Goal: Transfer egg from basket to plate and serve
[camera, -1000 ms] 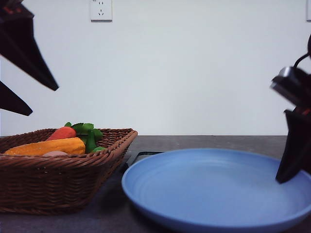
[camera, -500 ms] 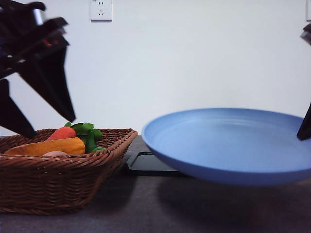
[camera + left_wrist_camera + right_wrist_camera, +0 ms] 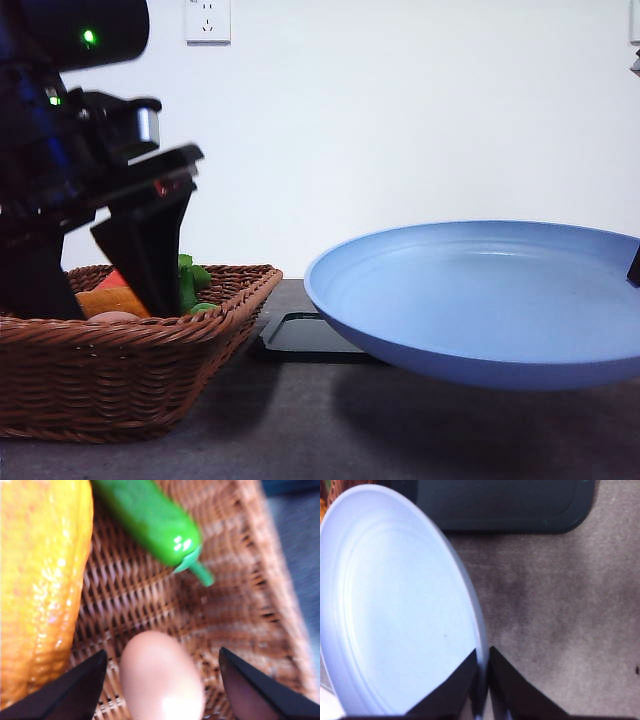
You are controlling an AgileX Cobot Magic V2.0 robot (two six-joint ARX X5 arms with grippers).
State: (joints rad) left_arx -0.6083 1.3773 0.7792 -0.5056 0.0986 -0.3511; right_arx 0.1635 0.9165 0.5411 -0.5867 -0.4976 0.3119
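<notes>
Pinkish egg (image 3: 161, 677) lies in the basket (image 3: 235, 605) beside the corn (image 3: 42, 580), directly between the spread fingers of the left gripper (image 3: 162, 690), while the right gripper (image 3: 482, 680) pinches the plate (image 3: 400, 605) rim, held above the table (image 3: 560, 610).

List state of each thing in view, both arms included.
egg: lying in the basket, between open fingers, not gripped
basket: on the table, holding produce
plate: held off the table, tilted
left gripper: open, astride egg
right gripper: shut on plate rim
black tray: flat on the table
</notes>
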